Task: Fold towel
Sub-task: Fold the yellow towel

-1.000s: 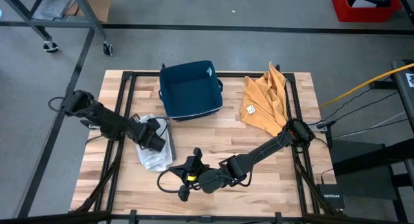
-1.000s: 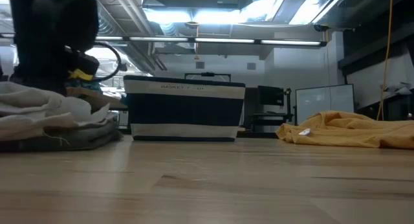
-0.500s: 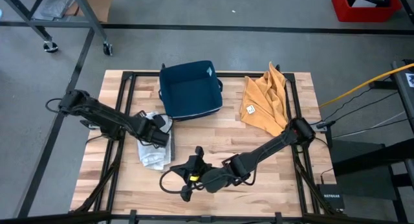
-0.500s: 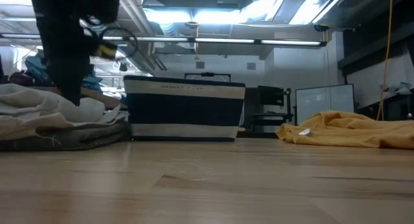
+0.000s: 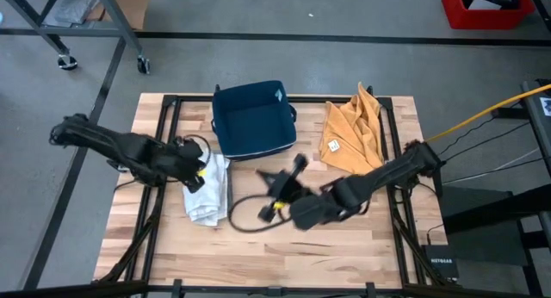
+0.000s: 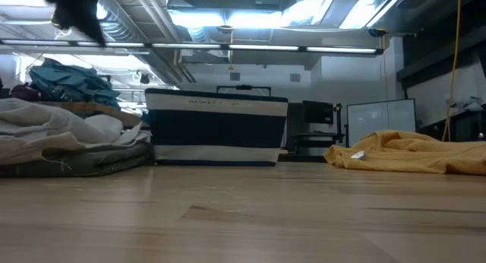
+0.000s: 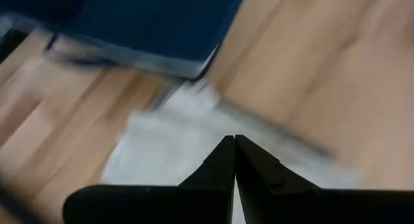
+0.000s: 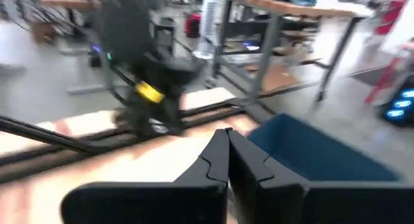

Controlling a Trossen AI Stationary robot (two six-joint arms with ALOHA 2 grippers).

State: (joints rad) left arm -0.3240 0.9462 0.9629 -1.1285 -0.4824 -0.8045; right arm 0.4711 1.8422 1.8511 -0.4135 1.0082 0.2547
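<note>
A crumpled white-grey towel lies in a heap on the table's left half, also seen low on the left in the low view. My left gripper hovers at the heap's far left edge, fingers shut, holding nothing. My right gripper is raised over the table's middle, shut, pointing toward the left arm. A dark gripper part shows high at the low view's top left.
A dark blue basket stands at the far edge in the middle, just beyond the heap. An orange towel lies crumpled at the far right. A cable loops under the right arm. Bare wood fills the near half.
My left gripper has risen off the white-grey towel. My right gripper has lifted from the near edge and swung toward the middle of the table. The towel stays in its heap.
</note>
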